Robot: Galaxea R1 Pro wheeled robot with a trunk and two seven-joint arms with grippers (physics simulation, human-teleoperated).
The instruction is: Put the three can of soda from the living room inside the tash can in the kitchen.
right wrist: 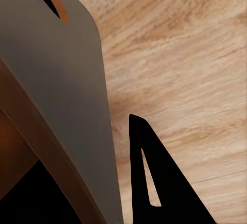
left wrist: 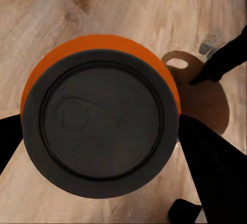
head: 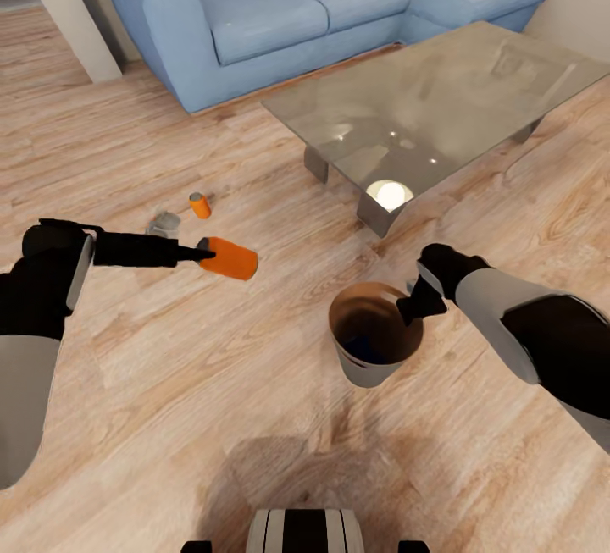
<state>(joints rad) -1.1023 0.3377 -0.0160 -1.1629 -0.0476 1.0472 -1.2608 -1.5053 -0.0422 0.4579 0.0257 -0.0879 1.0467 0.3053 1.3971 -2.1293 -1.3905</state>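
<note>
sofa (head: 280, 11) behind coffee table (head: 440, 104), bin (head: 373, 341) nearer

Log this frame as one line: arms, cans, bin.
left gripper: shut on soda can, held sideways | right gripper: gripping trash can rim | second can on floor | room: living room

Count: two soda cans (head: 227, 257) (head: 200, 205) (head: 164, 223), one trash can (head: 373, 367), one glass table (head: 440, 104), one sofa (head: 280, 11).
</note>
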